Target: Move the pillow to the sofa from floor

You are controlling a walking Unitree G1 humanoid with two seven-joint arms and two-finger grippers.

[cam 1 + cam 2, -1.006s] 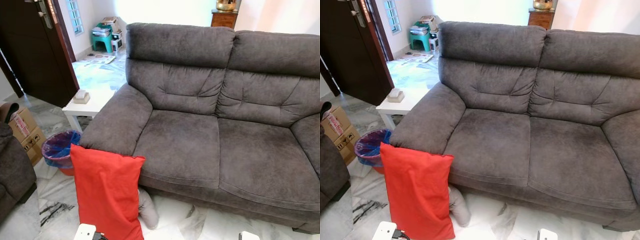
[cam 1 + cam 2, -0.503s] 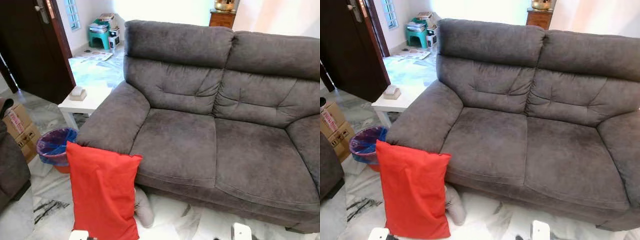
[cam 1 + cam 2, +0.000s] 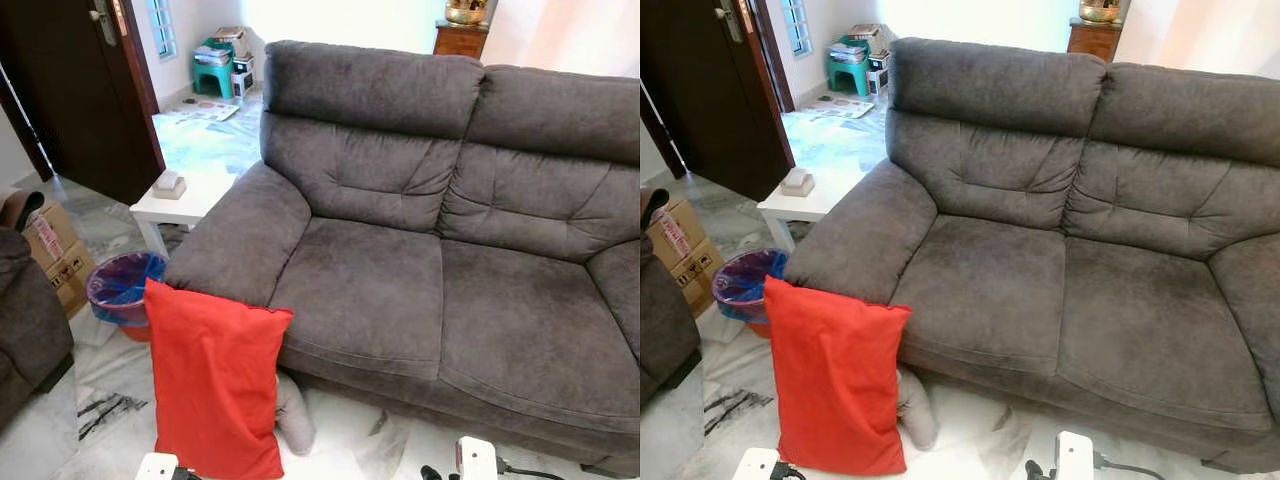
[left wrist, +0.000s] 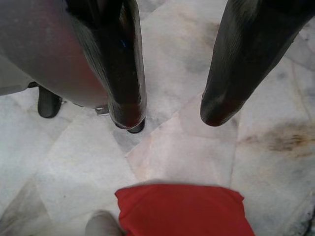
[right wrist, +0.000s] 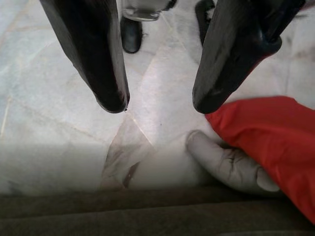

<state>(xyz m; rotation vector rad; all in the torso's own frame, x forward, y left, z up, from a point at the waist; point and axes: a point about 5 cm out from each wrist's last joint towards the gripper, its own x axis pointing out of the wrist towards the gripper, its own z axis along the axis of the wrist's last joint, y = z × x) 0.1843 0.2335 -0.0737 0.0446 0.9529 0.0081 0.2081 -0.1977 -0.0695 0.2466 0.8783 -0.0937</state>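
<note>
Leaning upright against the front of the sofa's (image 3: 400,300) left armrest, the red pillow (image 3: 215,390) stands on the marble floor (image 3: 970,440), its top edge touching the armrest's front face. A small grey cushion (image 3: 293,415) lies on the floor just beside the pillow's lower right corner, partly tucked behind it and under the sofa's front edge. The sofa is dark grey, with two seats and nothing on its cushions.

The left gripper (image 4: 170,115) hangs over bare marble with its two black fingers (image 4: 125,93) set apart, holding nothing; the pillow's red corner sits on the floor beyond the fingertips, not touching them. The right gripper (image 5: 160,105) also hovers above the floor with its fingers spread and empty; past them lie the grey cushion and the red edge of the pillow, close to the sofa's base.

To the robot's left of the sofa stands a white side table (image 3: 185,200) with a small box on it, and near the pillow sits a bin lined with a blue bag (image 3: 122,285). A cardboard box (image 3: 55,255) rests further left, beside a dark door (image 3: 85,90). A green stool (image 3: 218,75) stands in the far room
</note>
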